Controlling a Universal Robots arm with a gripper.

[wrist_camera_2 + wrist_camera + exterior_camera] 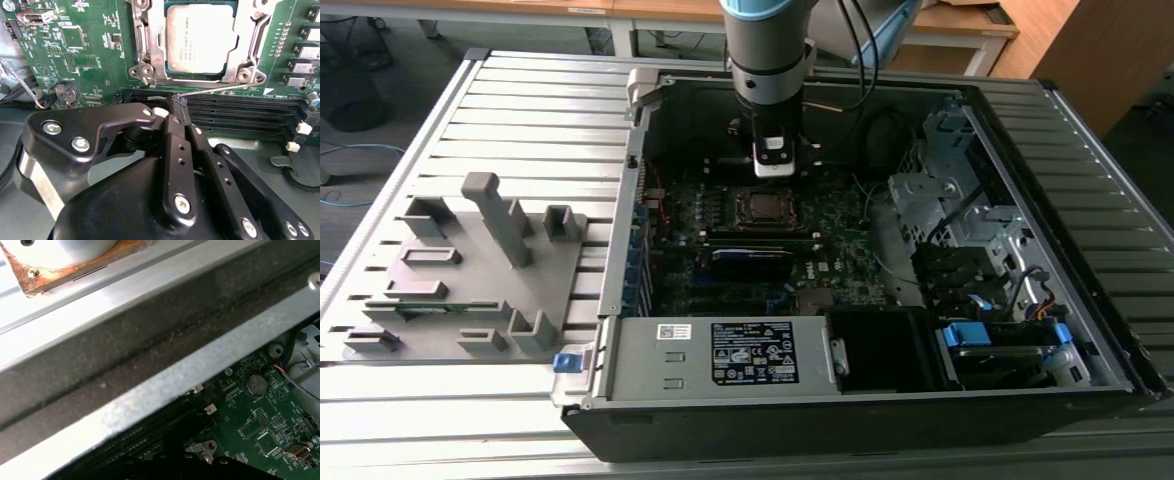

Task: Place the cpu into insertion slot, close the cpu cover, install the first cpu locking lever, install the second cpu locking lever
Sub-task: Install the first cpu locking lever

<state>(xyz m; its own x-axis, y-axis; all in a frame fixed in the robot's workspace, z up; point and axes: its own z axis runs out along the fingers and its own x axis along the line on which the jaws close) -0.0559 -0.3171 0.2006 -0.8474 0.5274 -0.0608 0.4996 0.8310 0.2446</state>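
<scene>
The cpu (200, 40), a dull silver square, lies flat in the insertion slot (739, 208) at the centre of the green motherboard (75, 50). The cpu cover (246, 55), a silvery frame with a cut-out middle, is folded down around it, so the first two steps look done.

In the exterior view the arm stands in the upper middle of the frame. It reaches down into the open computer case (854, 420), which lies on a slatted metal surface (520, 100). The gripper (775, 165) hangs just above the socket in the picture. A grey parts fixture (467, 270) sits at the exterior view's left, well apart.

In the second wrist view the black jaws are clenched together, and their tips meet a thin wire locking lever (215, 90) at its free end. The lever runs between the socket's edge and the long black memory slots (240, 107). Whether the wire is pinched between the pads or only pressed by them cannot be told.

The step in hand seems to be seating a locking lever. To do it well, the push should probably follow the lever's own arc about its hinge and bear on the wire's end rather than slide along it. Pressure should be steady, as a springy wire could slip off the narrow tips and snap back. The tips should keep off the memory slots just beside the lever.
</scene>
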